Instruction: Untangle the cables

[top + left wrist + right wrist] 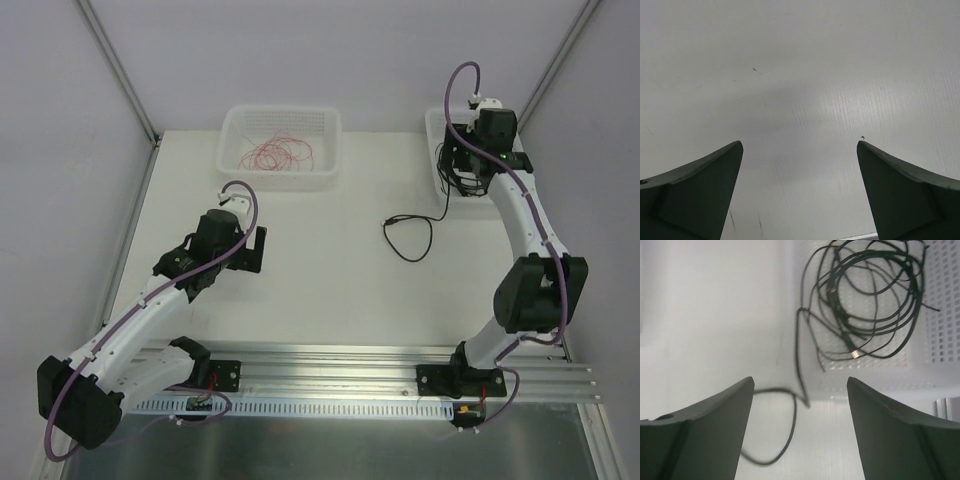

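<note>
A bundle of black cables (870, 295) lies coiled in a white perforated basket (940, 305) at the table's far right. One black cable (408, 238) trails out over the basket rim and loops on the table; it also shows in the right wrist view (796, 340). Fine red-pink cables (275, 152) lie in a second white basket (232, 125) at the back middle. My right gripper (800, 380) is open and empty, above the trailing cable at the basket's edge (458, 172). My left gripper (800, 143) is open and empty over bare table (250, 252), left of centre.
The table's side rails and grey walls close in left and right. An aluminium rail (380, 365) with the arm bases runs along the near edge. Thick purple hoses (250, 215) run along both arms.
</note>
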Tool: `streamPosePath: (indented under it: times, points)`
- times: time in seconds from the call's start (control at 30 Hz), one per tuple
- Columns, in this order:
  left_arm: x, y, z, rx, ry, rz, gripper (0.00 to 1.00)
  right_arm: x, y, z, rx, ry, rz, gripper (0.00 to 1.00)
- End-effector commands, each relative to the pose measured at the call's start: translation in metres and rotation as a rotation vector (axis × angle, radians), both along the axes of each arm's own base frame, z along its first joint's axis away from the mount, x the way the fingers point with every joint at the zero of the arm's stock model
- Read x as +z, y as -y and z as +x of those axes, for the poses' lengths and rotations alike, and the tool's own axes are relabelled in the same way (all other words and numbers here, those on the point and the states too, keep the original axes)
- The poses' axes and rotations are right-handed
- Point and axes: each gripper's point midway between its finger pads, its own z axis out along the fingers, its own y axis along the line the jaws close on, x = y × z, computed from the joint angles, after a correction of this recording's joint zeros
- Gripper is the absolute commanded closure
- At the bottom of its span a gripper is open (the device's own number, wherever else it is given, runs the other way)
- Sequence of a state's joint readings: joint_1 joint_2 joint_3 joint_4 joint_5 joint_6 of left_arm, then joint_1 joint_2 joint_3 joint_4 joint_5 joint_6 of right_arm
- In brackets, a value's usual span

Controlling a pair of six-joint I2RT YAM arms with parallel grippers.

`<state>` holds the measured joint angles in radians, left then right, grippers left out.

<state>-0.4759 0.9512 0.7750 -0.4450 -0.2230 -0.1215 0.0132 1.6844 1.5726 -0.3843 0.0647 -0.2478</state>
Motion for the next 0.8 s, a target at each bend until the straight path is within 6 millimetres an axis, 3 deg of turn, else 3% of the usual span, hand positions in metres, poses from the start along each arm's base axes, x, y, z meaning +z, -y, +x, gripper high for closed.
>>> streamPosePath:
  times: [0.0, 0.07, 0.1, 0.13, 0.23, 0.33, 0.5, 0.63, 0.77]
  points:
    - [0.003, -0.006, 0.006, 0.023, 0.032, 0.018, 0.01, 0.026, -0.043, -0.046, 0.121, 0.030, 0.016, 0.21]
    - [0.004, -0.007, 0.006, 0.029, 0.035, 0.020, 0.01, 0.024, -0.055, -0.069, 0.139, 0.012, 0.047, 0.21]
    - [0.004, -0.008, 0.006, 0.031, 0.037, 0.021, 0.01, 0.019, -0.074, -0.079, 0.203, -0.007, 0.080, 0.21]
    - [0.004, -0.008, 0.006, 0.034, 0.039, 0.022, 0.01, 0.000, -0.082, -0.093, 0.221, -0.063, 0.093, 0.21]
    - [0.005, -0.011, 0.006, 0.048, 0.044, 0.029, 0.01, -0.031, -0.110, -0.123, 0.309, -0.180, 0.095, 0.22]
    - [0.005, -0.014, 0.007, 0.061, 0.049, 0.039, 0.01, -0.065, -0.131, -0.144, 0.375, -0.303, 0.090, 0.26]
    - [0.006, -0.020, 0.008, 0.086, 0.058, 0.062, 0.01, -0.117, -0.149, -0.153, 0.427, -0.457, 0.073, 0.38]
    - [0.006, -0.023, 0.009, 0.093, 0.063, 0.072, 0.01, -0.144, -0.155, -0.149, 0.438, -0.526, 0.069, 0.50]
    - [0.005, -0.022, 0.008, 0.088, 0.060, 0.069, 0.01, -0.161, -0.157, -0.142, 0.432, -0.567, 0.062, 0.52]
